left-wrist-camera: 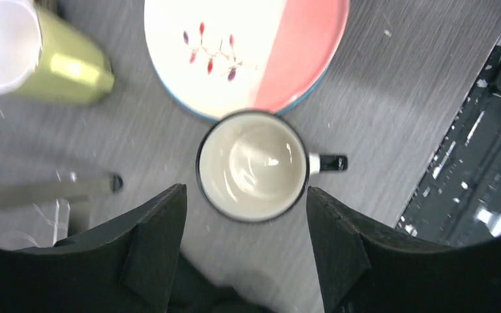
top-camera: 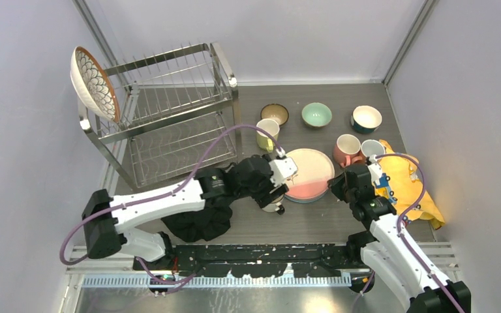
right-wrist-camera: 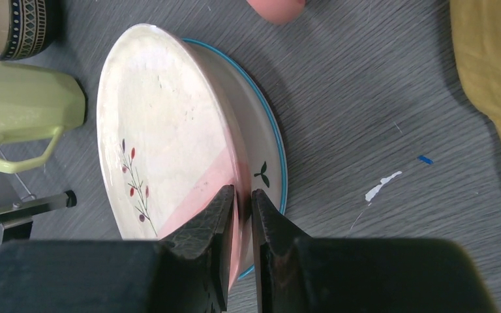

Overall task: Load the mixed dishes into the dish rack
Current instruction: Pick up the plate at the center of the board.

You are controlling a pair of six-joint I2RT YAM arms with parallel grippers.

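Right fingers (right-wrist-camera: 209,241) clamp the tilted pink plate (right-wrist-camera: 163,130) by its rim. Left fingers (left-wrist-camera: 156,241) hang apart above the white mug (left-wrist-camera: 251,163)

Wide overhead view, close downward wrist views, pink plate (top-camera: 308,173) shared

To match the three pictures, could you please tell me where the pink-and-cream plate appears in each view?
Top external: the pink-and-cream plate is at centre, between the two wrists.
Left wrist: top centre, beyond the black-rimmed mug.
Right wrist: centre-left, its rim pinched by the right gripper.
Shared landmark: the yellow mug beside the plate, in all three.
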